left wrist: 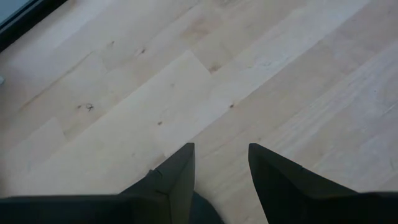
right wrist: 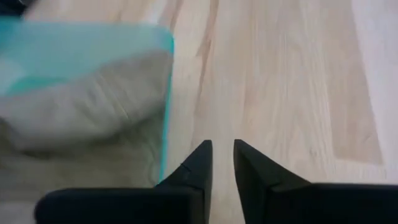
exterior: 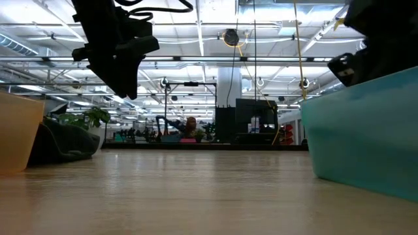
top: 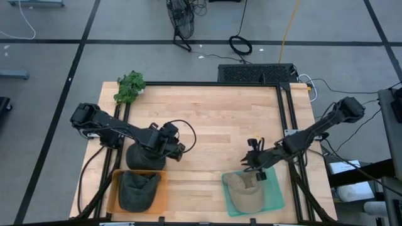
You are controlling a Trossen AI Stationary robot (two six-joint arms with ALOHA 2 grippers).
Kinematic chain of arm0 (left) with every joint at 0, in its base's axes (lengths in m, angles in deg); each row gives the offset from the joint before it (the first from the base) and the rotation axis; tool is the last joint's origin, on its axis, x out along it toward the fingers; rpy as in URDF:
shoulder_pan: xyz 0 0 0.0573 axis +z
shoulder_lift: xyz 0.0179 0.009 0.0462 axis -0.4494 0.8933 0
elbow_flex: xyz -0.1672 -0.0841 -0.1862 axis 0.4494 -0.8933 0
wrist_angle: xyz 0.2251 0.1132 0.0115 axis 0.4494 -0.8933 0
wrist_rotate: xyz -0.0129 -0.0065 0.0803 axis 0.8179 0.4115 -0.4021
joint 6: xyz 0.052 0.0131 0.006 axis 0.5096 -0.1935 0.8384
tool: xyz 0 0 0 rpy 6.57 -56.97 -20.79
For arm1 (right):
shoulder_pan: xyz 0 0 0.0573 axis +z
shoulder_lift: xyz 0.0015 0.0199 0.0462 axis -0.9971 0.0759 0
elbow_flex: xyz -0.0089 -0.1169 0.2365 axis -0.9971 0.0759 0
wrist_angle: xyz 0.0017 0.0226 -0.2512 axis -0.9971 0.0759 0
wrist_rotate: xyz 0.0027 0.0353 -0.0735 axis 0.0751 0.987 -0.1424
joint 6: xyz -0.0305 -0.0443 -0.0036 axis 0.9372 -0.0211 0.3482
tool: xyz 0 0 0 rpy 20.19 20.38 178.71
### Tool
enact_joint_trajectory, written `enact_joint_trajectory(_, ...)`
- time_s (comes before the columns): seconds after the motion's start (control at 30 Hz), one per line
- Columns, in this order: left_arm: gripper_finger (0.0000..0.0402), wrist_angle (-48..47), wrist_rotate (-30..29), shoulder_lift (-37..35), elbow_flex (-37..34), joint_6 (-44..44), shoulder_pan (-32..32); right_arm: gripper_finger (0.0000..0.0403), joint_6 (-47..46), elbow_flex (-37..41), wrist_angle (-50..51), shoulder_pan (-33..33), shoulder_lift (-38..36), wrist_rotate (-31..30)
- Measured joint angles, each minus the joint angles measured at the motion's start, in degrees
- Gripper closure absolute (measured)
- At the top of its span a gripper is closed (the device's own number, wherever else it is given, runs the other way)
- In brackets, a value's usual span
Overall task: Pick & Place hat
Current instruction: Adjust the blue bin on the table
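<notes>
Right end effector (top: 252, 164) just above tan hat (top: 244, 188) in teal tray (top: 275, 199)

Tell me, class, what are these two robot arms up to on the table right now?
It's a hat-sorting job. A dark hat lies in the orange tray and a beige hat in the teal tray. Another dark hat sits on the wooden table just behind the orange tray, under the left gripper. The right gripper hovers at the back edge of the teal tray. Neither gripper holds anything; both show a gap between their fingers.
</notes>
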Motion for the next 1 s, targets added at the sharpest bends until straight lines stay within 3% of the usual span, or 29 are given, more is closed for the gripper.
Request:
enact_joint_trajectory(0.27,0.0238,0.0,-1.6,0.0,0.0,-0.3,0.0,0.0306,-0.8,0.0,-3.4,0.2,-0.3,6.0)
enact_joint_trajectory(0.4,0.0238,0.2,-1.7,0.0,0.0,-0.4,0.0,0.0294,-0.9,0.0,-3.4,0.1,1.0,6.0)
enact_joint_trajectory(0.57,0.0238,0.2,-1.6,0.0,0.0,-0.4,0.0,0.0293,-0.9,0.0,-3.4,0.1,3.0,6.3)
enact_joint_trajectory(0.73,0.0238,0.2,-1.6,0.0,0.0,-0.3,0.0,0.0297,-1.1,0.0,-3.7,0.2,4.6,10.8)
enact_joint_trajectory(1.0,0.0238,0.3,-1.7,0.0,0.0,-0.3,0.0,0.0310,-1.2,0.0,-3.2,0.0,6.3,10.5)
